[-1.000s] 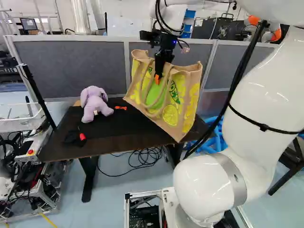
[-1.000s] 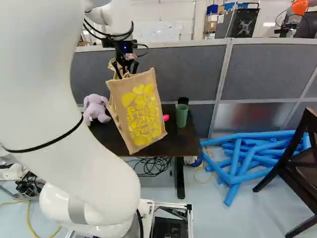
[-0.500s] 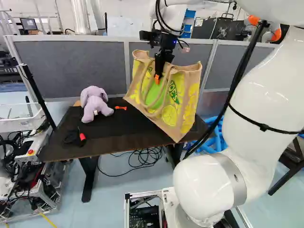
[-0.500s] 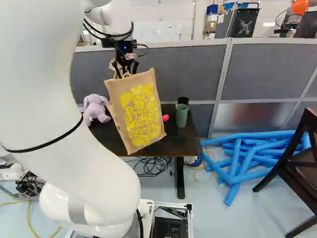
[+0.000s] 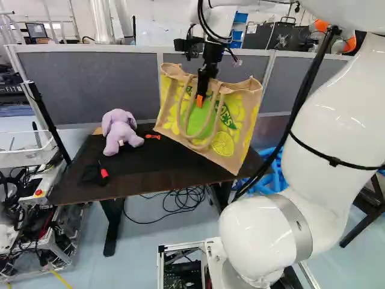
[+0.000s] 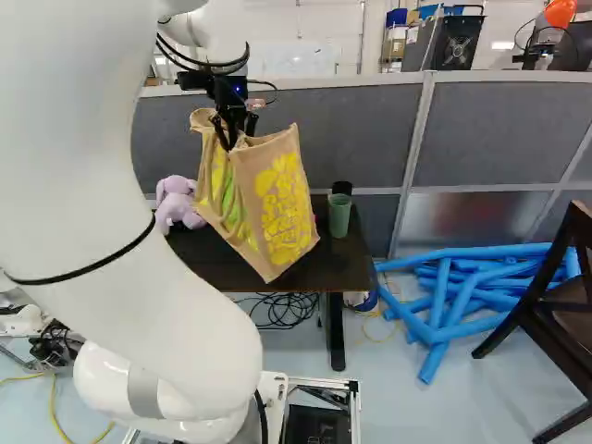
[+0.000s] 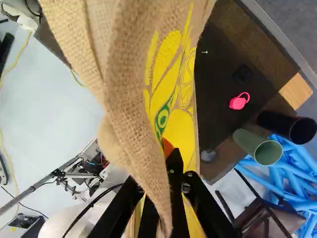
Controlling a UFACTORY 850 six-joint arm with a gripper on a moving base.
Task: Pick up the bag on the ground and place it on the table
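Clenches bag in tool. Hangs tilted below tool near tabletop, with plush toy left of tool.

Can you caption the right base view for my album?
A black tool holds a tilted tan bag, with a purple soft toy and green cup on the dark table.

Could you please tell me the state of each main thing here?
Bag, tilted, held up; contact with table unclear
Hand, shut on the bag
Plush toy, sitting upright
Green cup, upright, open-topped
Black cup, upright, open-topped
Cable, loosely coiled
Chair, upright
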